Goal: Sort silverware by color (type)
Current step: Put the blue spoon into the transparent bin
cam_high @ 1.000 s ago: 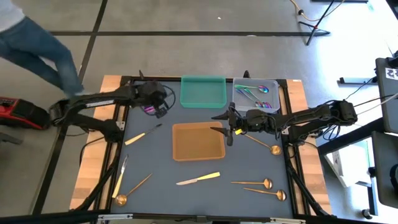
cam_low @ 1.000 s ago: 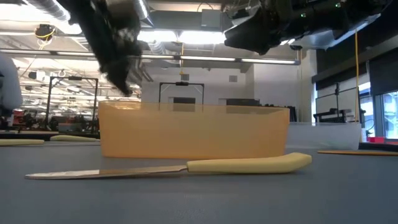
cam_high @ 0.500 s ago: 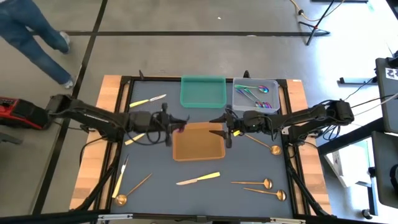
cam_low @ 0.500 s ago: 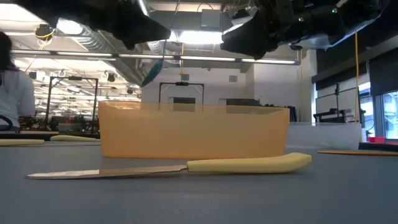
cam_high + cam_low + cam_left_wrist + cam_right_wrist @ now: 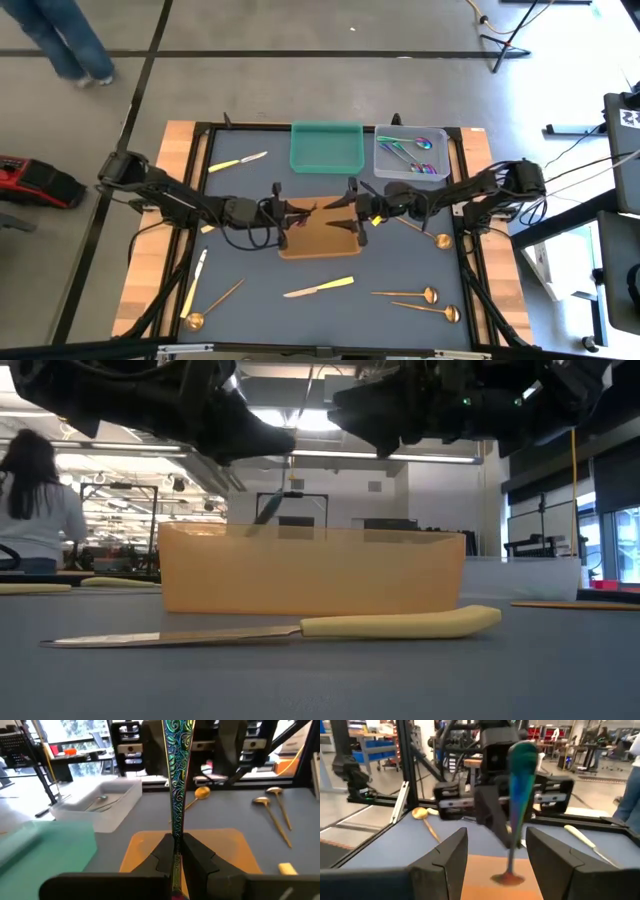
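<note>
Gripping a thin iridescent purple-teal utensil (image 5: 176, 780) by one end, the left hand (image 5: 283, 213) holds it out over the orange rectangular tray (image 5: 300, 248). Directly opposite, the right hand (image 5: 340, 210) waits with fingers spread, apparently to receive it for the clear tray (image 5: 385, 158) on its side.

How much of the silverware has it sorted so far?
Only a start. Several iridescent pieces already lie in the clear tray. The left tool holds another iridescent utensil above the orange tray, facing the open right tool. The gold spoons and cream knives are on the table, and the green tray looks empty.
</note>
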`<state>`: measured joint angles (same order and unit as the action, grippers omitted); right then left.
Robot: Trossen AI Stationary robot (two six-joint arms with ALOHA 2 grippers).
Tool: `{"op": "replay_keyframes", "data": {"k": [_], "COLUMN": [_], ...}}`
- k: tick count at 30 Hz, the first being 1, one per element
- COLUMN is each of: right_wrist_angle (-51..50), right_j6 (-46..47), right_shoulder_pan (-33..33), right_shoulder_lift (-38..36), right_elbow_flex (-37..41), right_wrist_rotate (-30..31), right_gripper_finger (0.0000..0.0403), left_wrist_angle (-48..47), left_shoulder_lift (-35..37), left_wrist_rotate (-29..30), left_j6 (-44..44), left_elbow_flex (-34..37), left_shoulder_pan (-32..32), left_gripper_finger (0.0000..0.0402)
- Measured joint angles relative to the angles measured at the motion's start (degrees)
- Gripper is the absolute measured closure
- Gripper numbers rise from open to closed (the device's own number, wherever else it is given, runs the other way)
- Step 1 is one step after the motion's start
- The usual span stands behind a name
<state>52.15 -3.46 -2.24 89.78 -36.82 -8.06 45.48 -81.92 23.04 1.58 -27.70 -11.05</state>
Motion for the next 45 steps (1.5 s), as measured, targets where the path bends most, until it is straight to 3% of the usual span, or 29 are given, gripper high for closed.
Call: {"op": "replay_keyframes", "data": {"k": [13, 23, 26, 35, 40, 45], "right_wrist_angle": [2.75, 1.89, -0.33, -2.18, -2.43, -2.91], "right_j6": [1.94, 1.45, 0.25, -1.17, -1.32, -1.34], "right_shoulder_pan": [-0.04, -1.13, -1.20, -1.18, -1.18, -1.18], "right_shoulder_lift": [8.67, 8.96, 8.96, 8.96, 8.96, 8.96], "right_elbow_flex": [-6.91, -9.50, -10.05, -10.18, -10.18, -10.18], "right_wrist_rotate": [4.12, 2.52, 2.54, 1.12, 0.96, 0.94], "right_gripper_finger": [0.0212, 0.0216, 0.0243, 0.0389, 0.0380, 0.0396], "left_wrist_angle": [6.18, 5.35, 5.35, 5.35, 5.33, 5.51], "left_shoulder_lift": [-2.52, -2.52, -2.52, -2.52, -2.52, -2.52], "left_wrist_rotate": [-4.58, -4.71, -4.71, -4.72, -4.76, -4.29], "left_j6": [0.08, 0.01, 0.02, 0.36, -0.33, -0.44], "left_elbow_flex": [-0.31, -0.31, -0.31, -0.31, -0.31, -0.31], "left_shoulder_pan": [-0.19, -0.24, -0.24, -0.24, -0.22, -0.22], "left_gripper_finger": [0.0383, 0.0383, 0.0383, 0.0383, 0.0380, 0.0337]}}
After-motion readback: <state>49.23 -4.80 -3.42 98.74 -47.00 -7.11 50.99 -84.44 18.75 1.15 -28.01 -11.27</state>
